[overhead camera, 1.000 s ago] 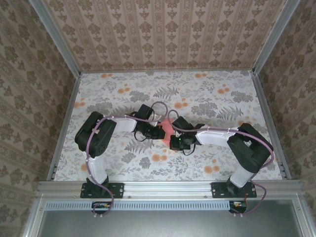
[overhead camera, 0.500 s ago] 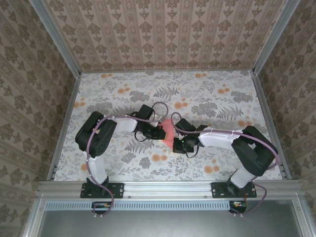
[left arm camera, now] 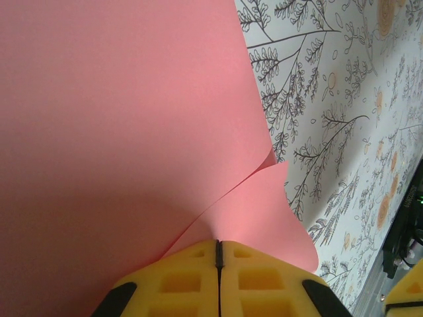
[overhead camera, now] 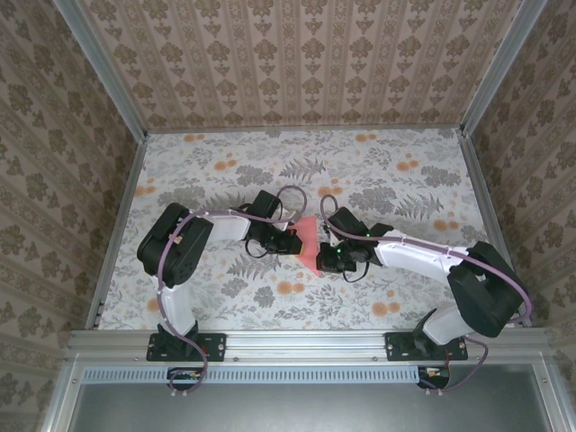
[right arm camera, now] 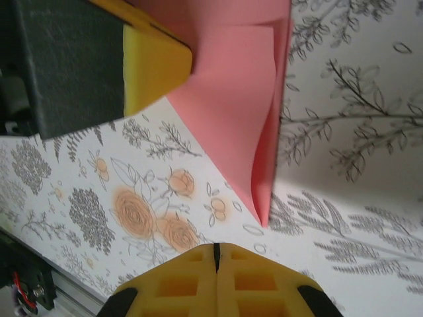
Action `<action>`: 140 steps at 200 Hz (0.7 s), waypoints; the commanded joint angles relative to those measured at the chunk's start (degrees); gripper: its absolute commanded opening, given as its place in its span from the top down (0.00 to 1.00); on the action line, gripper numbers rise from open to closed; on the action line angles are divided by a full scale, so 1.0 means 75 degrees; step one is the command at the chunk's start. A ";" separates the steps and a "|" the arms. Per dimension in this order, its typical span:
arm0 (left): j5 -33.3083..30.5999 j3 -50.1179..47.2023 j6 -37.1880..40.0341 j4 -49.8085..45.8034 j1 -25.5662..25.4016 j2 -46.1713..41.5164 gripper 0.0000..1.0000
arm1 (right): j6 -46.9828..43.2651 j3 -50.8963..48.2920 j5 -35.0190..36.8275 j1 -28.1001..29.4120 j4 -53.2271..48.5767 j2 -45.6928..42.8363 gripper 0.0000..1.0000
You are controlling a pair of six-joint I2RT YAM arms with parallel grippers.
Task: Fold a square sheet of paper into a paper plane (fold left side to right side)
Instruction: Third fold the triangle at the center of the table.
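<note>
Salmon-pink square sheet of paper [overhead camera: 308, 239], bent over on itself above the table [overhead camera: 405, 171].
Plain and smooth, its layers curve apart, with one edge pinched between the left fingers [left arm camera: 178, 284].

text: none legible | labels: none | numbers: none

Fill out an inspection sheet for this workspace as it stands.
Surface: floral tablecloth, lying flat.
Job's things: square sheet of paper, salmon pink, bent over on itself, layers not pressed flat.
Clutter: nothing seen.
Grippers: left gripper shut on the sheet; right gripper shut, empty, just short of the sheet's corner.
Cables: purple cables run along both arms, looping near the wrists.
Surroundings: patterned walls, metal frame rail.
</note>
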 commanded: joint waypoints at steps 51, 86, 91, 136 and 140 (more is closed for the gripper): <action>-0.0632 0.0077 0.0156 -0.0413 0.0002 0.0223 0.93 | 0.0031 0.0386 -0.0068 -0.0027 0.0560 0.1311 1.00; -0.0632 0.0134 0.0174 -0.0505 0.0008 0.0038 0.93 | -0.0068 0.0291 0.0147 -0.0026 0.0254 0.1573 1.00; -0.0632 0.0164 0.0178 -0.0533 0.0014 -0.0019 0.92 | -0.0085 0.0275 0.0168 -0.0026 0.0187 0.1609 1.00; -0.1005 0.0214 0.0330 -0.0637 0.0020 -0.0984 0.86 | -0.0250 0.0067 0.0316 -0.0026 -0.0200 0.1859 1.00; -0.1043 0.0185 0.0330 -0.0627 0.0020 -0.1098 0.86 | -0.0266 0.0061 0.0329 -0.0026 -0.0216 0.1871 1.00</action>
